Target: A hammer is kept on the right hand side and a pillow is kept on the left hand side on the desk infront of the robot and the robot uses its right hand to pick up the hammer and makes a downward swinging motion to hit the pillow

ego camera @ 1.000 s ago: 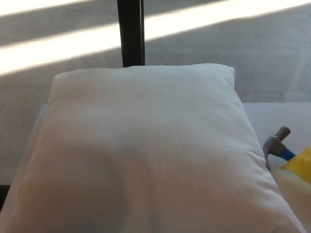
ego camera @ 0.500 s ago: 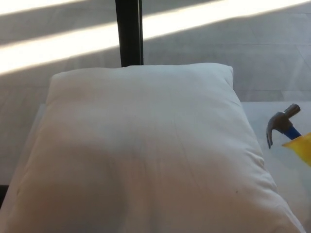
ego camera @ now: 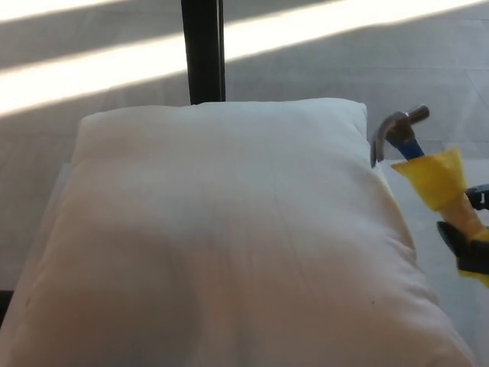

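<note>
hammer (ego camera: 416, 157): in your head view it is lifted off the desk at the right, just beside the pillow's far right corner, metal head uppermost and tilted toward the pillow, claw curving down on the left
handle: you see a short blue neck below the head, then a yellow wrap, then a paler stretch running down toward the right edge
right hand (ego camera: 467, 243): only a few black fingers show at the right edge, clenched around the lower handle, so it is grasping the hammer
left hand: nowhere in your picture
pillow (ego camera: 221, 237): white, fills most of your view at left and centre, lying flat, surface smooth
desk (ego camera: 443, 183): a pale strip shows to the right of the pillow
dark post (ego camera: 203, 50): stands upright behind the pillow's far edge
floor (ego camera: 92, 73): grey, crossed by bright bands of sunlight
</note>
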Controlling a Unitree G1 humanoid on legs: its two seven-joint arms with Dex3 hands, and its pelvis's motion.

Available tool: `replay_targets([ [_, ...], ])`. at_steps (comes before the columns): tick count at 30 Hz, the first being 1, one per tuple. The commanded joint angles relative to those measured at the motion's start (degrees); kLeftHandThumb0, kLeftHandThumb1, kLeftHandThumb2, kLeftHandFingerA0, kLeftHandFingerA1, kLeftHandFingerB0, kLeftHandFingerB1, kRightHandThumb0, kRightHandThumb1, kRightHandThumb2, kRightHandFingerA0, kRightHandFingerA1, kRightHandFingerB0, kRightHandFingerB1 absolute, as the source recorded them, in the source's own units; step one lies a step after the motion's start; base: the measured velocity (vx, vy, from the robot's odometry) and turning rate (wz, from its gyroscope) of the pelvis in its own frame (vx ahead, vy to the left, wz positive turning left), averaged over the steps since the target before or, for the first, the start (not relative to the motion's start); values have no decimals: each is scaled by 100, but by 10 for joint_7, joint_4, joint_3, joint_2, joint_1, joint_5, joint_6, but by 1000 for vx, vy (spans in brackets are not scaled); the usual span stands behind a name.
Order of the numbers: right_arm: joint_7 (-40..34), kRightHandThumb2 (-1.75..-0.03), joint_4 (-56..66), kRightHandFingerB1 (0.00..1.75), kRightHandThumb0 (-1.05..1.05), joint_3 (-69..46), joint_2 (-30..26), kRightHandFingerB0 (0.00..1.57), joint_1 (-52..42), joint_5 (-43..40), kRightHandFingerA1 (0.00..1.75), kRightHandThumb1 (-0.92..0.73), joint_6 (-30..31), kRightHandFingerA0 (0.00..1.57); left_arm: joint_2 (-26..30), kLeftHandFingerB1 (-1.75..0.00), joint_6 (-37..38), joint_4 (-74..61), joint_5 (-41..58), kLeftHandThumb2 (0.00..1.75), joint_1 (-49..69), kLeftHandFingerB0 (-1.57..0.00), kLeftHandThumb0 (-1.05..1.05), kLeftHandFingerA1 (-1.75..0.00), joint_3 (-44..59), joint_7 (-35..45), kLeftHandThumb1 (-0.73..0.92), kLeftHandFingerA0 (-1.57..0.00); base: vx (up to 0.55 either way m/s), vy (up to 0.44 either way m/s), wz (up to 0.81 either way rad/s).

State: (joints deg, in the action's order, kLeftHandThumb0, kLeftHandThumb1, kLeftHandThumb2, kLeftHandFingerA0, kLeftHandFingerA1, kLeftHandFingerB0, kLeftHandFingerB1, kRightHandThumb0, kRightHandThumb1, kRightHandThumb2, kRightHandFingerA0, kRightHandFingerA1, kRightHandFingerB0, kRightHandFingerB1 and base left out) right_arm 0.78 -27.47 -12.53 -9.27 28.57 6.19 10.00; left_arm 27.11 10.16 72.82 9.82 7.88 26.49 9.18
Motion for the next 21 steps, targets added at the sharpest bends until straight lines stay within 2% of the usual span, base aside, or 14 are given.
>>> replay_targets([
  [1,48,-130,78,148,-26,-11,52,88,106,-116,175,-47,150,106,1,-53,4,5,15,62,13,-67,-63,-59,11,-5,75,-75,0,0,0],
  [2,48,-130,78,148,-26,-12,54,88,110,-116,175,-47,153,106,1,-53,3,5,15,62,13,-67,-63,-59,11,-6,75,-75,0,0,0],
  [3,45,-132,74,154,-26,-10,61,84,126,-114,175,-43,155,104,1,-53,5,6,12,63,17,-71,-62,-58,8,-7,76,-66,0,0,0],
  [4,37,-132,70,145,-24,-18,69,88,147,-122,175,-44,167,107,0,-54,6,5,17,62,17,-69,-61,-61,13,-3,75,-71,0,0,0],
  [5,34,-122,61,141,-25,-22,73,87,173,-126,175,-55,175,107,-1,-59,4,3,20,62,17,-73,-60,-60,15,-3,75,-73,0,0,0],
  [7,31,-122,47,141,-25,-26,79,87,209,-130,175,-55,184,107,-2,-59,2,1,23,62,17,-73,-60,-60,19,-4,75,-73,0,0,0],
  [8,31,-121,30,147,-28,-22,82,83,246,-129,175,-54,184,104,1,-52,5,3,12,63,19,-71,-62,-58,9,-6,76,-67,0,0,0],
  [11,34,-121,6,145,-31,-24,92,86,294,-135,175,-51,195,105,-1,-56,2,7,19,62,16,-75,-61,-60,16,-8,74,-71,0,0,0],
  [12,34,-121,3,141,-29,-24,101,88,308,-140,175,-50,204,108,0,-53,7,6,13,63,18,-69,-61,-58,10,-4,77,-70,0,0,0],
  [13,35,-121,0,141,-29,-25,104,88,315,-141,175,-50,207,108,0,-53,10,5,10,63,19,-69,-61,-58,8,-2,77,-70,0,0,0],
  [15,33,-123,-4,142,-29,-23,118,90,331,-144,175,-52,223,110,-2,-54,7,8,9,63,18,-70,-61,-59,8,-7,77,-73,0,0,0],
  [16,27,-128,-13,157,-32,-30,133,86,346,-157,175,-47,234,108,-2,-53,2,9,10,63,16,-70,-61,-59,9,-9,76,-73,0,0,0],
  [18,13,-124,-19,154,-33,-44,150,83,365,-169,175,-50,255,107,-4,-52,2,6,18,62,17,-65,-60,-58,15,-3,75,-72,0,0,0],
  [21,11,-127,-27,154,-32,-67,164,82,387,-192,175,-52,277,103,-4,-53,4,4,10,63,17,-67,-61,-58,9,-12,75,-71,0,0,0],
])
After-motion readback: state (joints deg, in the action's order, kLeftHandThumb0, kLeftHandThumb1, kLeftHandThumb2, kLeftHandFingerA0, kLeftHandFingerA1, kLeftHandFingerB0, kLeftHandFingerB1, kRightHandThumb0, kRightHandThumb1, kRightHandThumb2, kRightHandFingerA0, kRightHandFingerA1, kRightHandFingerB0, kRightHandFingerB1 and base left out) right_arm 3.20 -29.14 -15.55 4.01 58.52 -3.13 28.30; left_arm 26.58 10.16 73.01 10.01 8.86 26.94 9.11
